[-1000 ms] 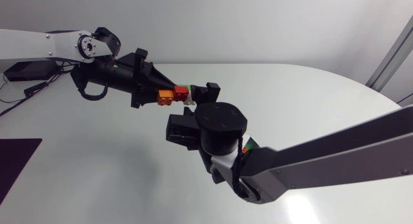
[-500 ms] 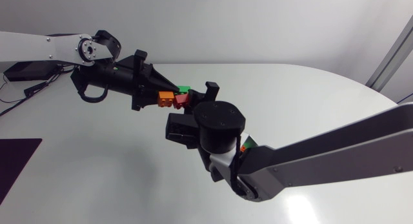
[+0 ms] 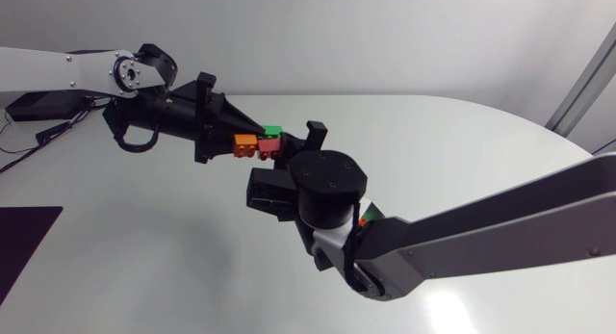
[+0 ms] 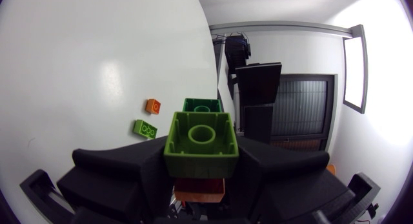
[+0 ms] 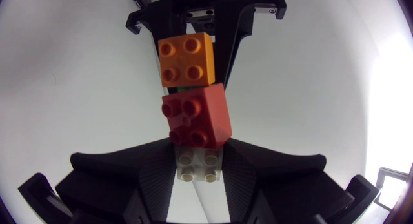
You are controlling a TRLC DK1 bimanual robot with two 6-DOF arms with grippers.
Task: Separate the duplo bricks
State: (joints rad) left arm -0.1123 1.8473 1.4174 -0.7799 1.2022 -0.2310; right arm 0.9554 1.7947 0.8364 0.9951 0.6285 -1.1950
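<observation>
writing: whatever's moulded on the studs is too small for me to make out
duplo stack (image 3: 260,141): up in the air over the table (image 3: 144,238), caught between the two grippers, and both have hold of it
bricks in the stack: five that I can count, one of each colour: orange brick (image 5: 187,58), red brick (image 5: 195,115), white brick (image 5: 200,166), lime green brick (image 4: 199,143), darker green brick (image 4: 202,105)
left gripper (image 4: 200,156): clamped on the lime green brick with a finger pressed to each side. The darker green brick sits just ahead of it, and bits of red and orange peek out underneath
right gripper (image 5: 200,158): clenched on the white brick, fingers on both flanks. The red brick is straight ahead of it and the orange brick is beyond that, right up against the other gripper
loose bricks: two, lying on the table near each other but not touching: small orange brick (image 4: 153,106) and lime eight-stud brick (image 4: 146,128)
arms: two. The left arm (image 3: 58,69) comes in from the left and the right arm (image 3: 481,238) from the right. In the head view the loose pair only just shows beside the right arm
</observation>
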